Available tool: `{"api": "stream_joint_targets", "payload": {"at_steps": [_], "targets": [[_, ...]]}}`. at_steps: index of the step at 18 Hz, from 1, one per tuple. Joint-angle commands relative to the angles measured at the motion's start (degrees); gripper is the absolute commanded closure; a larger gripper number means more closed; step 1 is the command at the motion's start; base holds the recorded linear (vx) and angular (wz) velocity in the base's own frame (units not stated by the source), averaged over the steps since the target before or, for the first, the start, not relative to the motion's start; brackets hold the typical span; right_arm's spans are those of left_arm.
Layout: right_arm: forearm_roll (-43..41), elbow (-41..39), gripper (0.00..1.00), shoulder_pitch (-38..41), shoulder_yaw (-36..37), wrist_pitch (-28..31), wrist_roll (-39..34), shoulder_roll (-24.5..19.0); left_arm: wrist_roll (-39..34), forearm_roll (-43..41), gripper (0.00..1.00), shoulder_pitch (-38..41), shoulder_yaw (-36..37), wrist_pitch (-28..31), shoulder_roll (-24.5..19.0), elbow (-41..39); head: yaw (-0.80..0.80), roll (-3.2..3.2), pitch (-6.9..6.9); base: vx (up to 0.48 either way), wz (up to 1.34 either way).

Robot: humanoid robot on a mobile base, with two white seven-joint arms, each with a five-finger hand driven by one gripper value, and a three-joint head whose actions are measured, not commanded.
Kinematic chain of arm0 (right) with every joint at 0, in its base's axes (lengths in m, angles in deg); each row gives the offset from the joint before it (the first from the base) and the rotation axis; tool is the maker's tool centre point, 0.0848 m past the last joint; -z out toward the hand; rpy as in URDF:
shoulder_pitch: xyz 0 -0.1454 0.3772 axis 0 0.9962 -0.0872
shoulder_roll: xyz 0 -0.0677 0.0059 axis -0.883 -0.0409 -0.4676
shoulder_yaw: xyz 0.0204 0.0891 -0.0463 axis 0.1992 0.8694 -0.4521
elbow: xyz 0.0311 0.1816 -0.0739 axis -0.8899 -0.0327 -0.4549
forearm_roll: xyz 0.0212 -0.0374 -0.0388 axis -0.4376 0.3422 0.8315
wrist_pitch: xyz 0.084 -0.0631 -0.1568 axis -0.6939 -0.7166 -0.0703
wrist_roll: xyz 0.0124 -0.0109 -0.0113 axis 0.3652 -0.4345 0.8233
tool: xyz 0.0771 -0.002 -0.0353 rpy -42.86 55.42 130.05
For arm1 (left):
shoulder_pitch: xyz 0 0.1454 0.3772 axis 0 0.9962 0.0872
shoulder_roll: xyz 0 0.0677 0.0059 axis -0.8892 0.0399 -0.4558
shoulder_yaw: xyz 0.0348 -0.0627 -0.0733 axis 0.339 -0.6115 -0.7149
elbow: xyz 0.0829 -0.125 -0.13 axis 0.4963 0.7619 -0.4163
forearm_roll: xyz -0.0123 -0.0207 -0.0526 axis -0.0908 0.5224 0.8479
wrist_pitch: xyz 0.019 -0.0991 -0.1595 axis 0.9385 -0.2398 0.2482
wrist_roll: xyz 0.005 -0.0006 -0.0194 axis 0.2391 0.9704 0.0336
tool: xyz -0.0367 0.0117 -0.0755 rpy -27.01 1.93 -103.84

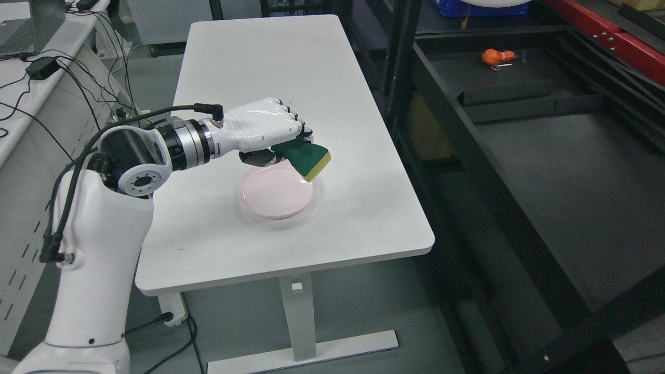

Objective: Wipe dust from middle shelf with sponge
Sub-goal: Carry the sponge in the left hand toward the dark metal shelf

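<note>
My left hand [283,140] reaches in from the lower left and is shut on a sponge [306,157] with a green scouring top and a yellow underside. The sponge hangs tilted just above the far right rim of a pink plate [270,200] on the white table [218,239]. To the right stands a dark metal shelf unit; its broad dark shelf [561,187] lies well apart from the hand. My right arm does not show.
A black upright post [400,67] of the rack stands between the table and the shelf. An orange object [496,56] lies on the far part of the shelf. Cables and a desk [31,67] run along the left.
</note>
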Motion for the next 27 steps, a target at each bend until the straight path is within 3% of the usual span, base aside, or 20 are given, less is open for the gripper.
{"api": "stream_joint_targets", "payload": {"at_steps": [1, 11, 23, 27], "targets": [[0.0, -1.0, 0.0, -0.05, 0.0, 4.14, -0.05, 1.0, 0.21, -0.17, 0.8, 0.65, 0.66, -0.04, 2.73, -0.66, 0.0, 0.0, 0.0, -0.291, -0.33], [0.0, -1.0, 0.0, 0.04, 0.0, 4.14, -0.05, 1.0, 0.3, -0.26, 0.79, -3.2, 7.68, -0.04, 7.8, -0.93, 0.0, 0.0, 0.0, -0.317, -0.41], [0.0, -1.0, 0.0, -0.05, 0.0, 4.14, -0.05, 1.0, 0.04, 0.53, 0.79, -10.58, 8.75, -0.04, 7.8, -1.63, 0.0, 0.0, 0.0, -0.307, -0.65], [0.0, -1.0, 0.0, -0.05, 0.0, 4.14, -0.05, 1.0, -0.23, 7.81, 0.79, -16.74, 16.11, -0.04, 7.8, -1.81, 0.0, 0.0, 0.0, -0.215, -0.93]]}}
